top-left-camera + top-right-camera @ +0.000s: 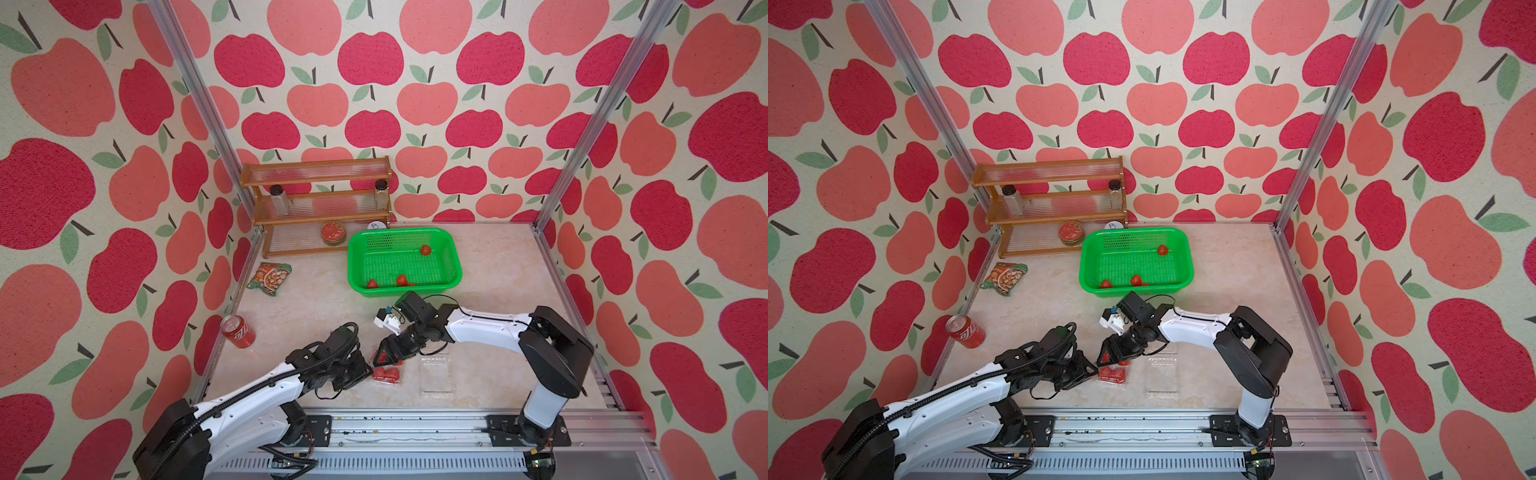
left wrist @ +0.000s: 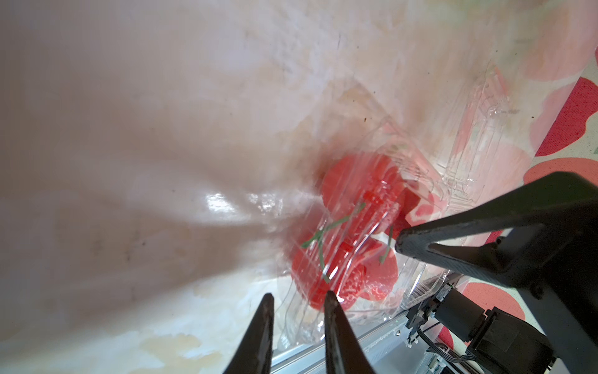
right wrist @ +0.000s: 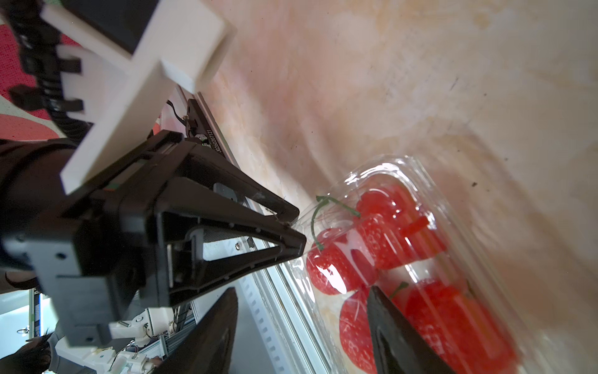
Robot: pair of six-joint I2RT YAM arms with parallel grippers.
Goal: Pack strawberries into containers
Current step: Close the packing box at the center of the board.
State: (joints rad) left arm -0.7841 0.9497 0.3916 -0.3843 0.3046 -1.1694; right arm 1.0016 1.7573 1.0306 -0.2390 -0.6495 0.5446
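A clear container (image 1: 388,376) (image 1: 1113,376) sits near the table's front, with its lid down over several strawberries (image 3: 382,246) (image 2: 343,181). My left gripper (image 1: 369,370) (image 2: 299,294) is at its left corner, the fingers (image 2: 333,311) slightly parted at the container's clear plastic rim. My right gripper (image 1: 388,363) (image 3: 301,289) hovers open over the same box. One of its fingers (image 3: 388,323) is above the lid and its mate hangs past the edge. A second container (image 1: 436,372) (image 1: 1162,372) lies open and empty just to the right. Loose strawberries (image 1: 425,249) (image 1: 401,280) (image 1: 372,284) rest in the green basket.
The green basket (image 1: 451,253) stands behind the grippers. A wooden rack (image 1: 318,208) with two jars and a red tin (image 1: 333,232) fills the back left. A snack packet (image 1: 270,279) and a red soda can (image 1: 237,331) lie along the left wall. A metal rail (image 1: 415,419) borders the front.
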